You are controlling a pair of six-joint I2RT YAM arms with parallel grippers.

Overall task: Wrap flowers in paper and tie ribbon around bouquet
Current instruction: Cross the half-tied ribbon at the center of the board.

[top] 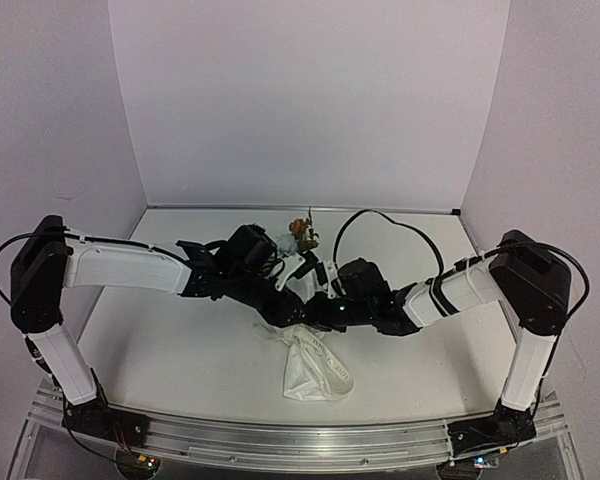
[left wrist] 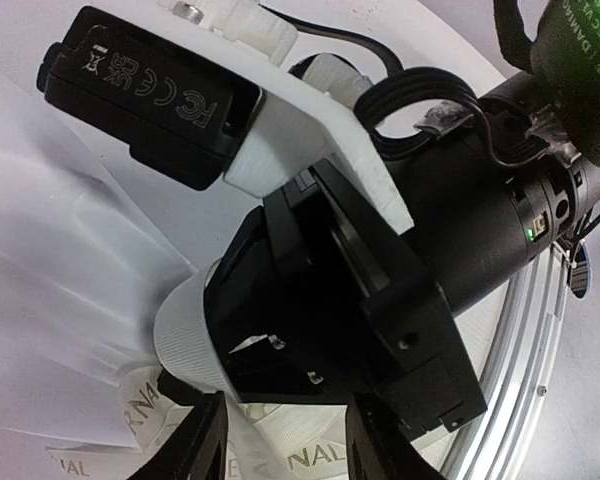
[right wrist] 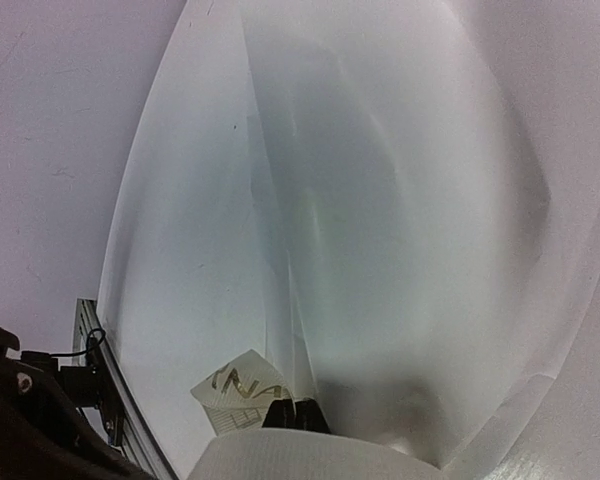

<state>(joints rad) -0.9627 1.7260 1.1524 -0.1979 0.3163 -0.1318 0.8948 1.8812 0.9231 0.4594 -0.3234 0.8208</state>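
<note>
Since the bundle needs tying, both arms crowded together over the middle of the table (top: 180, 350). Paper (top: 315, 372) bunched up just under them, on the near side. Flowers (top: 302, 232) peeking out on the far side; stems probably inside the paper, but hidden. Left gripper (left wrist: 290, 440): partly open, set around the ribbon (left wrist: 300, 462), not squeezing it. Right gripper (right wrist: 295, 412): tips pressed together right by a ribbon end, maybe pinching it tight; cannot tell.
</note>
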